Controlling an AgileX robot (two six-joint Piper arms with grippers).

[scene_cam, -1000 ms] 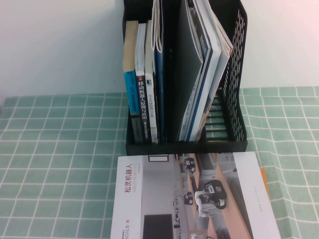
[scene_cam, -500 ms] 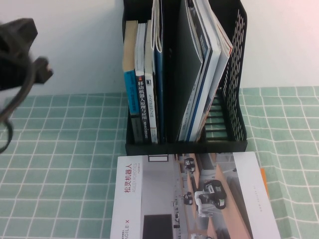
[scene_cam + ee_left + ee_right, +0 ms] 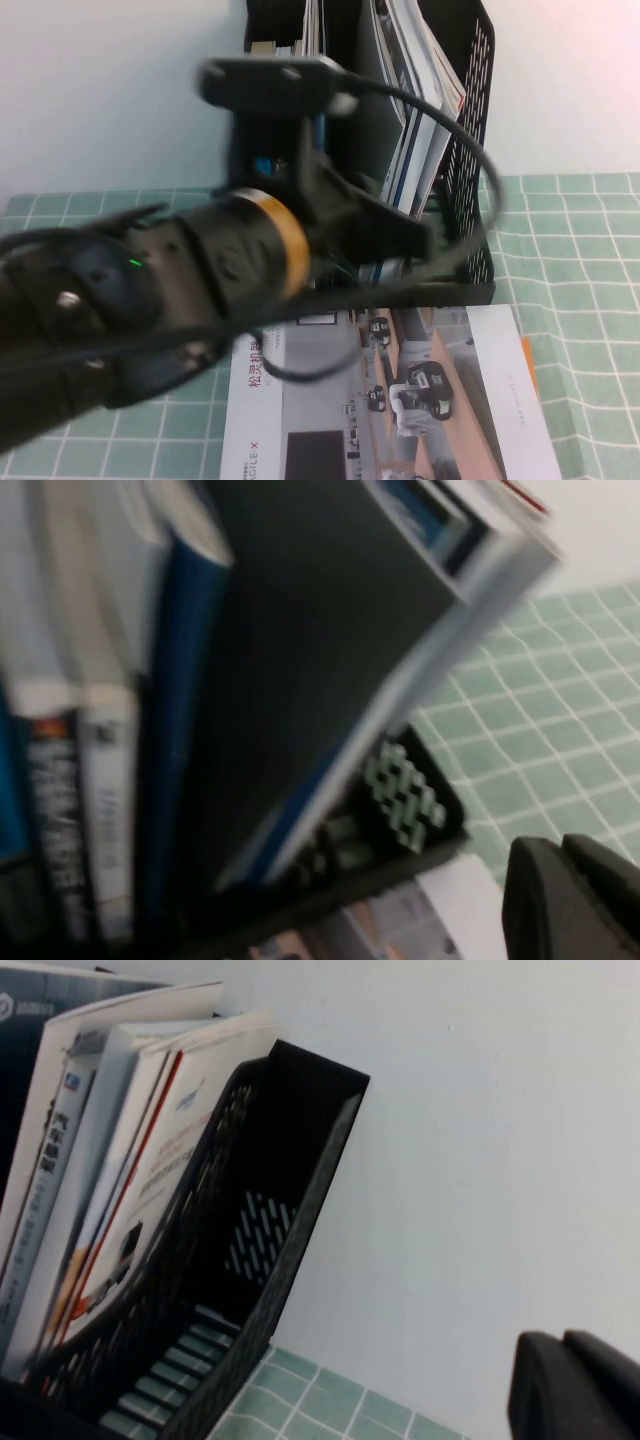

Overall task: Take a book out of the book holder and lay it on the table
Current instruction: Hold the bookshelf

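Hardly begun, by the look of it. Shows the book (image 3: 130, 1200) upright in the holder (image 3: 478, 150), in the right compartment, outermost of a leaning stack and resting against the perforated side wall. Nothing lifted out, nothing gripped.

Has the left arm stretched across the high view, hiding the holder's left compartment and much of its front. Puts the left gripper (image 3: 575, 900) high at the holder's front, near the upper part of the leaning stack and above the far edge of a magazine (image 3: 400, 400). Closed tight there, fingers pressed together, with nothing between them.

Keeps the right gripper (image 3: 575, 1385) off to the holder's right, raised above the table (image 3: 580, 260) and well apart from the book. Likewise pinched closed and empty. Cannot be found in the high view.

Finds the magazine lying flat on the cloth just in front of the holder, grey and white with robot photos, so not the wanted book.

Leaves nearly everything to do: parting the fingers, taking hold of the book's upper edge, drawing it up clear of its neighbours, then laying it flat on the table. Probably calls for a bare patch beside the magazine.
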